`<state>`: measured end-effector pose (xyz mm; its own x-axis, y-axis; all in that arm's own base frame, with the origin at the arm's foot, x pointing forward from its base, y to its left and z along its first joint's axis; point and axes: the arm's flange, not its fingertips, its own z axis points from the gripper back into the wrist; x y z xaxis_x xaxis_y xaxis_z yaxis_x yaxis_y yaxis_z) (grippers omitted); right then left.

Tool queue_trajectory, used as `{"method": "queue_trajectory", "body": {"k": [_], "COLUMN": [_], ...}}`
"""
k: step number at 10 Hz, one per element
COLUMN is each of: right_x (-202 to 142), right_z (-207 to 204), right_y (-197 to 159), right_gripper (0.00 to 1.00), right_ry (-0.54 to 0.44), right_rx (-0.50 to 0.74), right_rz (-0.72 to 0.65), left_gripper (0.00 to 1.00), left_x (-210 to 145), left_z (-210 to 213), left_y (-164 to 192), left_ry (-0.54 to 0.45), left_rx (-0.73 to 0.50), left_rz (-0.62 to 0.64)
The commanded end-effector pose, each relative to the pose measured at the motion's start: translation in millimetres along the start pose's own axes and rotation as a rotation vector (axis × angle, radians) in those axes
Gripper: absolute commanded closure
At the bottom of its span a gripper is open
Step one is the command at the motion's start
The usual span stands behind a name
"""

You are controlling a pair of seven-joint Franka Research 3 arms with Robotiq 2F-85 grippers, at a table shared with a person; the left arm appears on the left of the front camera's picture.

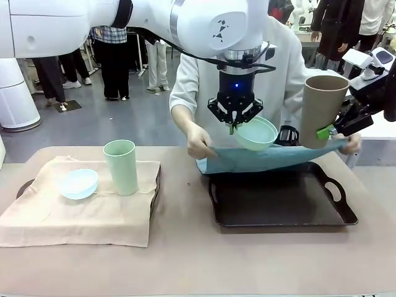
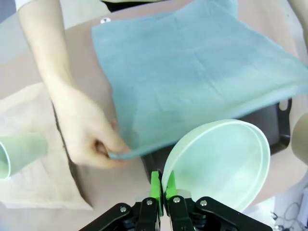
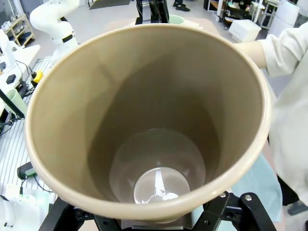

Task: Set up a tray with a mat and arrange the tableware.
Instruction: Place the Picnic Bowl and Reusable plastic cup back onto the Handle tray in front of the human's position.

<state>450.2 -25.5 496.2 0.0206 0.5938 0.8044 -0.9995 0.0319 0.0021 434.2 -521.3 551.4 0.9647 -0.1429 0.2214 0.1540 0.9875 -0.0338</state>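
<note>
Above the dark tray [image 1: 278, 213], my left gripper [image 1: 233, 128] is shut on the rim of the mint green bowl [image 1: 257, 134], which hangs tilted. The left wrist view shows the green pads [image 2: 156, 185] pinching that rim, with the bowl [image 2: 219, 163] to their right. A person's hands [image 1: 198, 147] hold a blue-green mat [image 1: 272, 158] stretched over the tray's far edge. At the right, my right gripper [image 1: 331, 127] is shut on the tan brown cup [image 1: 323, 108], held in the air. The right wrist view looks into the cup [image 3: 144, 120].
On the left, a second tray [image 1: 156, 185] carries a beige mat [image 1: 80, 216] with a pale blue bowl [image 1: 77, 184] and an upright light green cup [image 1: 120, 167]. The person stands at the far side, sleeves over the table edge.
</note>
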Motion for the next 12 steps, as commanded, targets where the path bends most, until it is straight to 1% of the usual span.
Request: {"method": "queue_trajectory", "body": {"k": [1, 12], "right_x": [0.5, 0.5], "right_z": [-0.6, -0.6], "right_y": [-0.6, -0.6], "right_gripper": [1.0, 1.0], "right_ry": [0.001, 0.001], "right_rx": [-0.001, -0.001], "right_rz": [0.01, 0.01], "left_gripper": [1.0, 1.0], "left_x": [3.1, 3.1], "left_z": [4.5, 4.5], "left_y": [0.8, 0.8], "left_ry": [0.005, 0.005], "left_rx": [-0.017, -0.017], "left_rz": [-0.017, -0.017]}}
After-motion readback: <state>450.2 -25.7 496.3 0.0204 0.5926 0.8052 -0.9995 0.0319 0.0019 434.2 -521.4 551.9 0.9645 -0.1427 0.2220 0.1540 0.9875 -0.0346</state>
